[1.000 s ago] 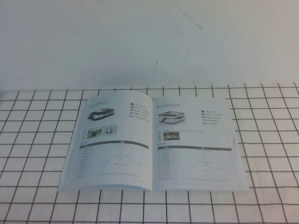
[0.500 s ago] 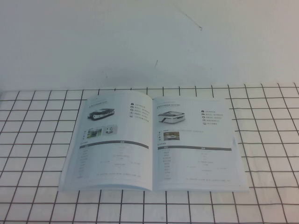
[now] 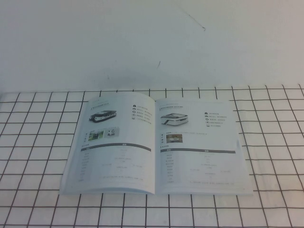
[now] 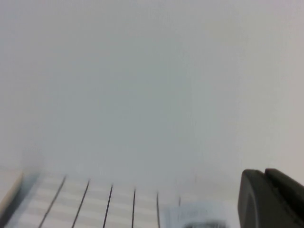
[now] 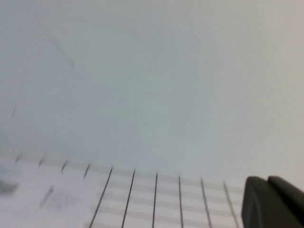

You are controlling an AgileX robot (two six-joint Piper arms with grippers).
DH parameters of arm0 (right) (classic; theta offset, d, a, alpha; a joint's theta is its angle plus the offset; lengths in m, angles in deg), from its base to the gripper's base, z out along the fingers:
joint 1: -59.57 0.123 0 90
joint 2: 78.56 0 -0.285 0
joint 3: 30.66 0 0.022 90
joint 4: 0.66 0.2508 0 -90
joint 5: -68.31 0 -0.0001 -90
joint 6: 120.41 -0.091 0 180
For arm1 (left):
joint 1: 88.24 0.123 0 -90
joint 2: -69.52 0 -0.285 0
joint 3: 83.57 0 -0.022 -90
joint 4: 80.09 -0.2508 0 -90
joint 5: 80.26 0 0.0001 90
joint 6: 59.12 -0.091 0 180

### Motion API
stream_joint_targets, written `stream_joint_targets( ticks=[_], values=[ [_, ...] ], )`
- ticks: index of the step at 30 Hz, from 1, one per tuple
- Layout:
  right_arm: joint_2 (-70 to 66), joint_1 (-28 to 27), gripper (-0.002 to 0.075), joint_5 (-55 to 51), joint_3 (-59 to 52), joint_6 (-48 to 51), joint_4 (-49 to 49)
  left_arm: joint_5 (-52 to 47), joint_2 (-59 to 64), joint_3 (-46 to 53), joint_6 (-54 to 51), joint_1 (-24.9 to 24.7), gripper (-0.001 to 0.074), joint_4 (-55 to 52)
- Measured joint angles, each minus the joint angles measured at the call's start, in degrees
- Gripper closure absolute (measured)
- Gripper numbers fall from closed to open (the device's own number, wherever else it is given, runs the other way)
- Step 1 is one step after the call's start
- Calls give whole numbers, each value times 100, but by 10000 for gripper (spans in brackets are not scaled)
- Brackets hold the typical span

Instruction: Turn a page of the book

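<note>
High view, book [image 3: 156, 145] open, both grippers offscreen

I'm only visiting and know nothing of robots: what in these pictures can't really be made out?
- Left claw: left wrist view, cut off by the corner; open or shut unclear.
- Right claw: right wrist view, likewise cut off.
- Both arms: absent from the high view.
- The book: high view, fine text too small to read.
- The page: its back side is hidden, lying flat.
</note>
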Motion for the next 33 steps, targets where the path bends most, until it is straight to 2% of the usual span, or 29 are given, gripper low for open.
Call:
stream_joint_targets(
  ticks=[4, 7, 14, 19, 25, 30, 33],
  values=[
    [0, 0, 728, 1195, 0, -72, 243, 1477, 0, 0, 66, 0, 738, 163],
    [0, 0, 728, 1816, 0, -95, 400, 2171, 0, 0, 66, 0, 738, 193],
    [0, 0, 728, 2214, 0, -73, 486, 2623, 0, 0, 147, 0, 738, 216],
    [0, 0, 728, 2689, 0, -907, 390, 3167, 0, 0, 1487, 0, 738, -56],
    [0, 0, 728, 3502, 114, -1894, -797, 2574, 0, -685, 2852, 0, 738, -2113],
    [0, 0, 728, 3428, 1107, -2425, -1582, 1742, 0, -1905, 3154, 0, 738, -3086],
    [-99, 0, 728, 2826, 1965, -2526, -1840, 1194, 158, -2645, 3186, 0, 738, -3333]
  ],
)
